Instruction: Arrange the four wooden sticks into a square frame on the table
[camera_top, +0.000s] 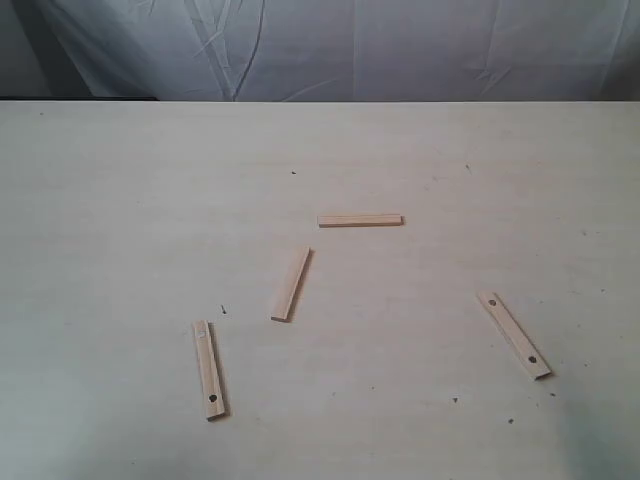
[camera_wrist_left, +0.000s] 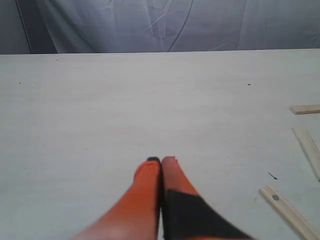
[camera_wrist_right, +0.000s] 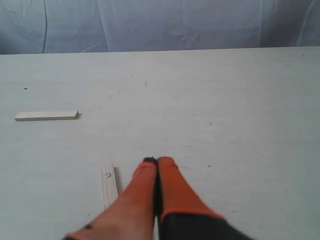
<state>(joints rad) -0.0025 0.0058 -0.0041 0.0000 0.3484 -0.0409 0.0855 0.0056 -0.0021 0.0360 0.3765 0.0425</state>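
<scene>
Four pale wooden sticks lie apart on the cream table, forming no frame. One lies crosswise at mid-table. A second slants below it. A third with a dark hole lies near the front left. The fourth with two holes slants at the right. Neither arm shows in the exterior view. My left gripper is shut and empty above bare table, with sticks off to one side. My right gripper is shut and empty, beside a holed stick.
A wrinkled grey-blue cloth hangs behind the table's far edge. Tiny dark specks dot the surface. In the right wrist view another stick lies farther off.
</scene>
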